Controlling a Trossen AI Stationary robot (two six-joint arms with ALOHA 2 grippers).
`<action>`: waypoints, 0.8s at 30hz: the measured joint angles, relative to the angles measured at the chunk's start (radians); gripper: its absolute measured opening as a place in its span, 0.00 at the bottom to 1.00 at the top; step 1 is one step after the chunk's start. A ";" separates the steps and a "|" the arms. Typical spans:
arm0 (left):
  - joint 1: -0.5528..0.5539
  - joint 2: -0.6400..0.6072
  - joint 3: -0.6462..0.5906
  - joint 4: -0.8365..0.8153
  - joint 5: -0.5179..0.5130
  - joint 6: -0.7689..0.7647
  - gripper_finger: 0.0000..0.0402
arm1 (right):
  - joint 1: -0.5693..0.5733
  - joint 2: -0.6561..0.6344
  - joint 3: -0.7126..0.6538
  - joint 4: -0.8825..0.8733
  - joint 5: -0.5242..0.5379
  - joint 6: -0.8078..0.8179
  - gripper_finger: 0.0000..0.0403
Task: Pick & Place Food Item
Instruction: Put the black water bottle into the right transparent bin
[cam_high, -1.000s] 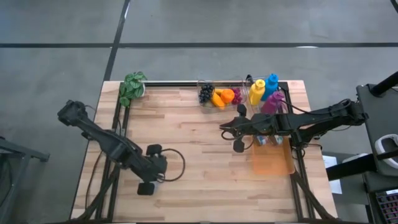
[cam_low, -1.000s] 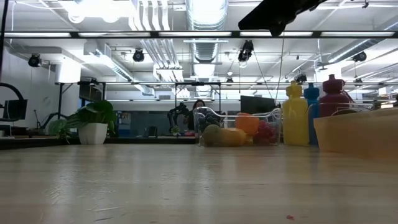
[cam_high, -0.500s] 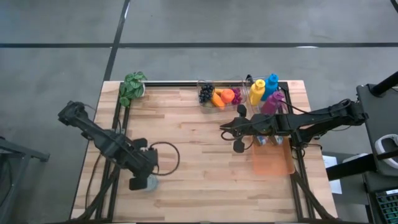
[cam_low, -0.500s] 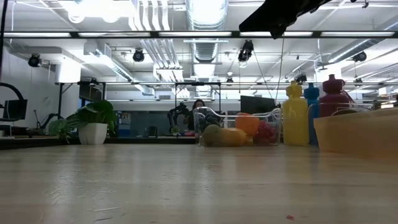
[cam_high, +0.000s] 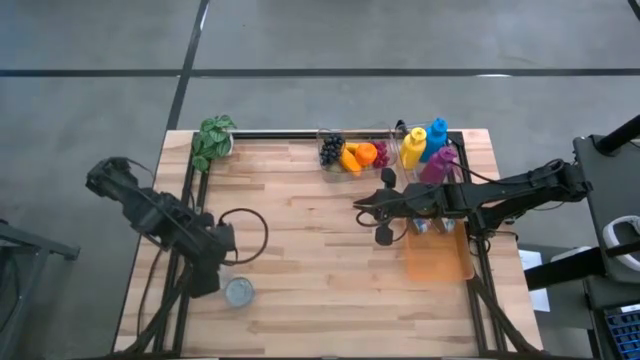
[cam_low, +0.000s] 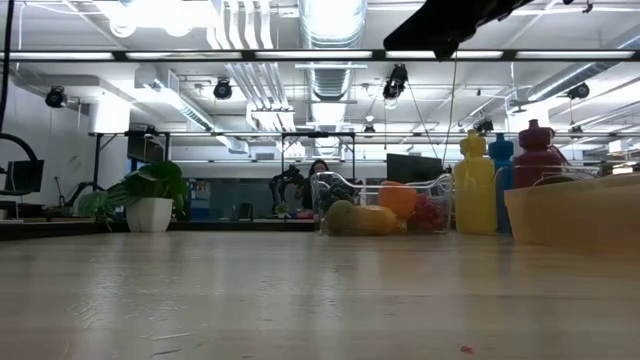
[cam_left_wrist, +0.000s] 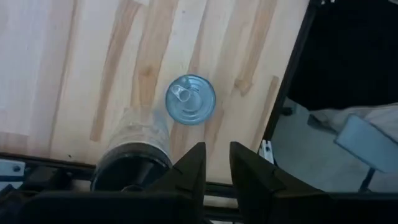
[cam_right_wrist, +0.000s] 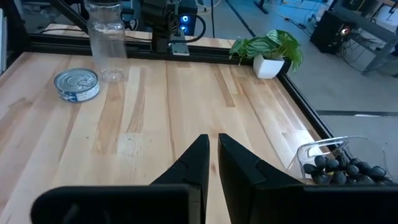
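Tin can: flat on table, just beside left gripper, fingers slightly apart, empty. Right gripper: closed, well apart.

Grey concrete floor with dark seam lines around my wooden desk. Behind it, an open workshop: exposed ceiling ducts, strip lights, white wall left, monitor.
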 joint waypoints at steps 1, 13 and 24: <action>0.000 -0.005 0.000 0.000 0.000 0.000 0.19 | 0.000 0.000 0.000 0.003 0.000 0.000 0.07; 0.000 -0.017 -0.001 -0.001 0.015 0.019 0.24 | 0.000 0.000 0.000 0.009 0.000 0.001 0.07; -0.008 -0.017 -0.001 -0.001 0.061 0.069 0.34 | 0.000 0.000 -0.003 0.009 0.000 0.001 0.07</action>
